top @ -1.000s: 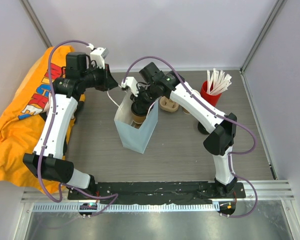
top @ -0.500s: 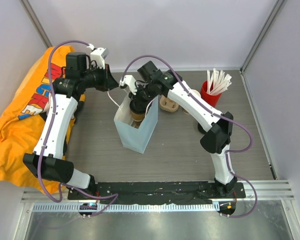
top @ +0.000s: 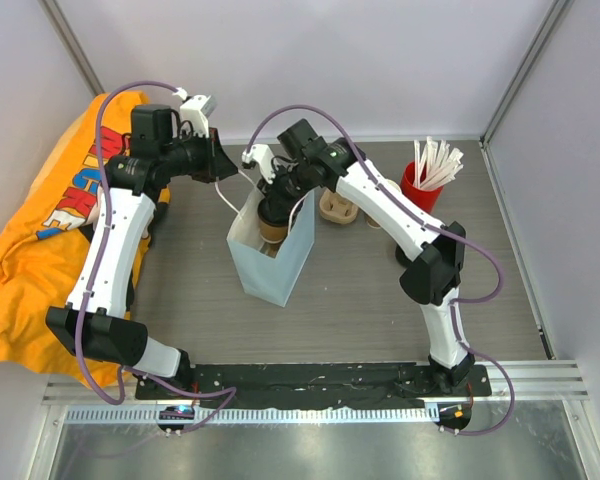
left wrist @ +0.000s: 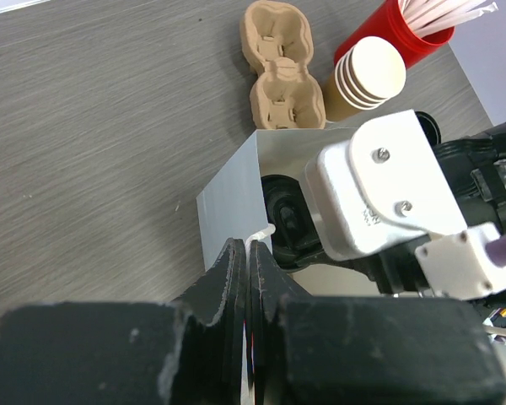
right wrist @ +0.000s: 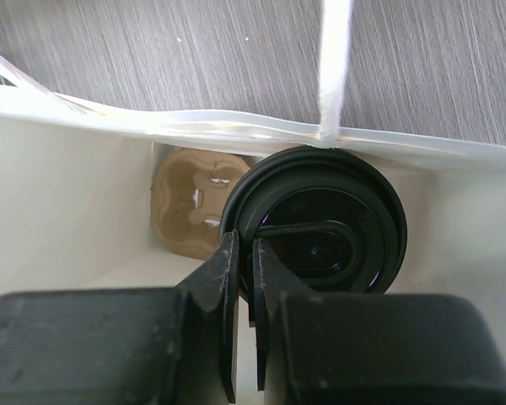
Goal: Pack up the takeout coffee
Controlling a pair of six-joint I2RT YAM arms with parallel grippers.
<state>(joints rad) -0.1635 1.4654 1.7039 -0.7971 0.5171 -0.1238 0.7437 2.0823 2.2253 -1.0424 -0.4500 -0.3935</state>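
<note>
The takeout coffee [top: 271, 226], a brown cup with a black lid [right wrist: 320, 232], hangs in the open mouth of the white paper bag [top: 280, 270]. My right gripper [right wrist: 246, 246] is shut on the lid's left rim, and from above it [top: 276, 205] sits over the bag's far end. A brown cup carrier [right wrist: 192, 199] lies on the bag's floor below the cup. My left gripper [left wrist: 248, 250] is shut on the bag's white handle [left wrist: 264, 231], holding it up and to the left of the bag [left wrist: 233, 196]; seen from above it [top: 224, 170] is at the back left.
Another brown cup carrier lies on the table behind the bag. A stack of lidless cups [left wrist: 364, 78] lies beside a red holder [top: 420, 186] of white straws at the back right. An orange cloth [top: 40, 250] covers the left side.
My right gripper has shifted slightly toward the back left with the cup, staying in the bag's mouth. The left gripper has kept its hold on the handle.
</note>
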